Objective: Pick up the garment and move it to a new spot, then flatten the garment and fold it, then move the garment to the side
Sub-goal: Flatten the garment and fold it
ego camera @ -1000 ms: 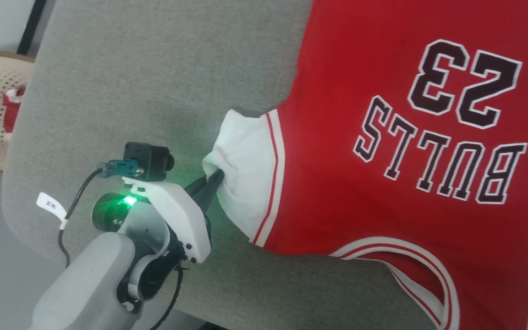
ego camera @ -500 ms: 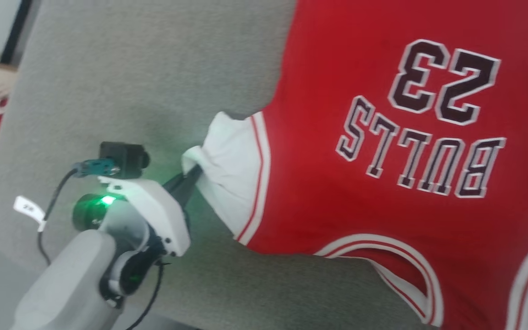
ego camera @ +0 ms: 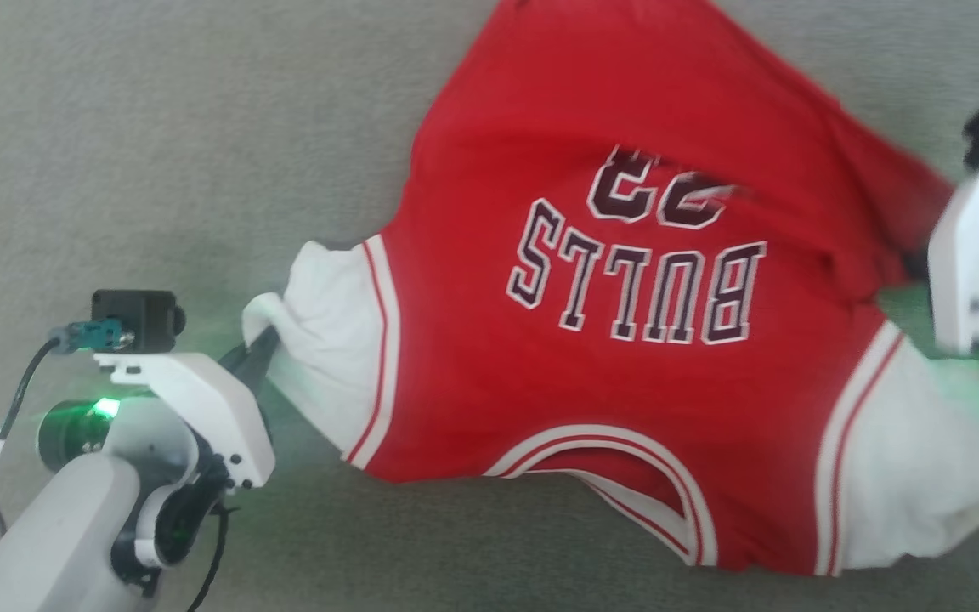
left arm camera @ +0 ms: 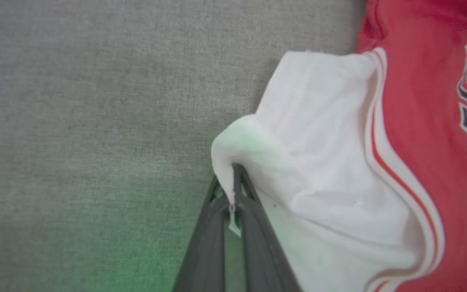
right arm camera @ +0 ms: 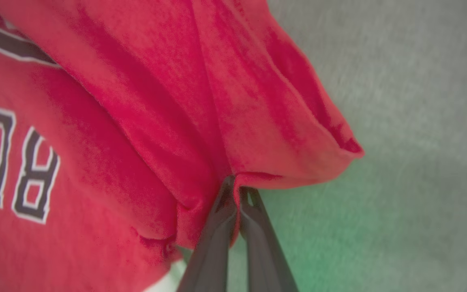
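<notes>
1. While both tools are pinching cloth, the step in hand looks like adjusting the cloth where it lies. The next move calls for both arms to rise together, keeping the cloth taut between them so that neither pinch slips.
2. Nearest the robot, the left tool [left arm camera: 233, 186] is clamped on the edge of the white sleeve [ego camera: 328, 340], with a sliver of cloth nipped between its fingers.
3. Farther off, the right tool [right arm camera: 235, 188] is closed on a fold of the red side edge.
4. The garment [ego camera: 625, 408] lies print-up on the grey table [ego camera: 116, 170], neck toward the robot, rumpled across the number, hem at the far side.
</notes>
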### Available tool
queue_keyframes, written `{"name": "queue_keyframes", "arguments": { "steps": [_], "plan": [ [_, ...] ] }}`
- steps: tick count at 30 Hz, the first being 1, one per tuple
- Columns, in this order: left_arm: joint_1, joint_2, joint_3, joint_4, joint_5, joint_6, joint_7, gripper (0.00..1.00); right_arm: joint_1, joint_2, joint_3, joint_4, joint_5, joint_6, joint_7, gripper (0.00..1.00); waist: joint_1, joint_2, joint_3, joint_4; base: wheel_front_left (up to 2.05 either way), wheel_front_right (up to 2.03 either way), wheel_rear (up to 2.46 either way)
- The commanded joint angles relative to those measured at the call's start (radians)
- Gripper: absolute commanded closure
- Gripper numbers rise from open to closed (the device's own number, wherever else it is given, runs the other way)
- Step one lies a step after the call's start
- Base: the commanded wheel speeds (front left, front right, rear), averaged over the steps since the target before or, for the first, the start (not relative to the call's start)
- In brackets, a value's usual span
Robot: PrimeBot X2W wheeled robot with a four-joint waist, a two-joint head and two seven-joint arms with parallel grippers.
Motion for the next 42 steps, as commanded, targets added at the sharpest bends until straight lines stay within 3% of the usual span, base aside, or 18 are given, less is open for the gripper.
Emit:
{"name": "queue_keyframes", "arguments": {
  "steps": [1, 6, 9, 13, 17, 18, 19, 24, 35, 42],
  "plan": [
    [0.024, 0.011, 0.006, -0.006, -0.011, 0.012, 0.004, 1.0, 0.121, 0.009, -0.02, -0.07, 0.01, -0.001, 0.036, 1.0, 0.0, 0.0, -0.026, -0.041, 0.0, 0.0, 0.0],
    [0.039, 0.031, 0.017, -0.028, -0.014, 0.027, 0.012, 1.0, 0.344, 0.054, -0.108, -0.307, 0.004, -0.001, 0.103, 1.0, 0.0, 0.0, -0.035, -0.072, 0.0, 0.0, 0.0],
    [0.037, 0.034, 0.018, -0.04, -0.013, 0.033, 0.014, 1.0, 0.463, 0.116, -0.171, -0.409, -0.021, -0.001, 0.12, 1.0, 0.0, 0.0, -0.036, -0.079, 0.0, 0.0, 0.0],
    [0.035, 0.031, 0.015, -0.05, -0.013, 0.037, 0.016, 1.0, 0.575, 0.195, -0.229, -0.457, -0.056, -0.001, 0.098, 1.0, 0.0, 0.0, -0.031, -0.081, 0.0, 0.0, 0.0],
    [0.034, 0.03, 0.013, -0.05, -0.013, 0.037, 0.014, 1.0, 0.606, 0.239, -0.245, -0.411, -0.103, -0.002, 0.021, 1.0, 0.0, 0.0, -0.026, -0.085, 0.0, 0.0, 0.0],
    [0.033, 0.03, 0.012, -0.048, -0.012, 0.037, 0.013, 1.0, 0.603, 0.238, -0.24, -0.399, -0.113, -0.002, 0.0, 0.23, 0.0, 0.0, -0.026, -0.086, 0.0, 0.0, 0.0],
    [0.033, 0.029, 0.011, -0.046, -0.012, 0.036, 0.012, 1.0, 0.6, 0.244, -0.238, -0.383, -0.112, -0.002, -0.015, 0.0, 0.0, 0.0, -0.028, -0.087, 0.0, 0.0, 0.0],
    [0.043, 0.029, 0.012, -0.047, -0.014, 0.028, -0.003, 1.0, 0.572, 0.218, -0.22, -0.397, -0.124, -0.003, -0.07, 0.0, 0.0, 0.0, -0.039, -0.094, 0.0, 0.0, 0.0],
    [0.067, 0.033, 0.008, -0.065, -0.011, 0.05, -0.004, 1.0, 0.464, 0.209, -0.204, -0.592, -0.123, -0.001, -0.09, 0.0, 0.0, 0.0, -0.058, -0.095, 0.0, 0.0, 0.0],
    [0.034, 0.002, -0.02, -0.065, -0.003, 0.037, 0.0, 1.0, 0.291, 0.173, -0.168, -0.542, -0.135, -0.001, -0.137, 0.0, 0.0, 0.0, -0.049, -0.04, 0.0, 0.0, 0.0]
  ]
}}
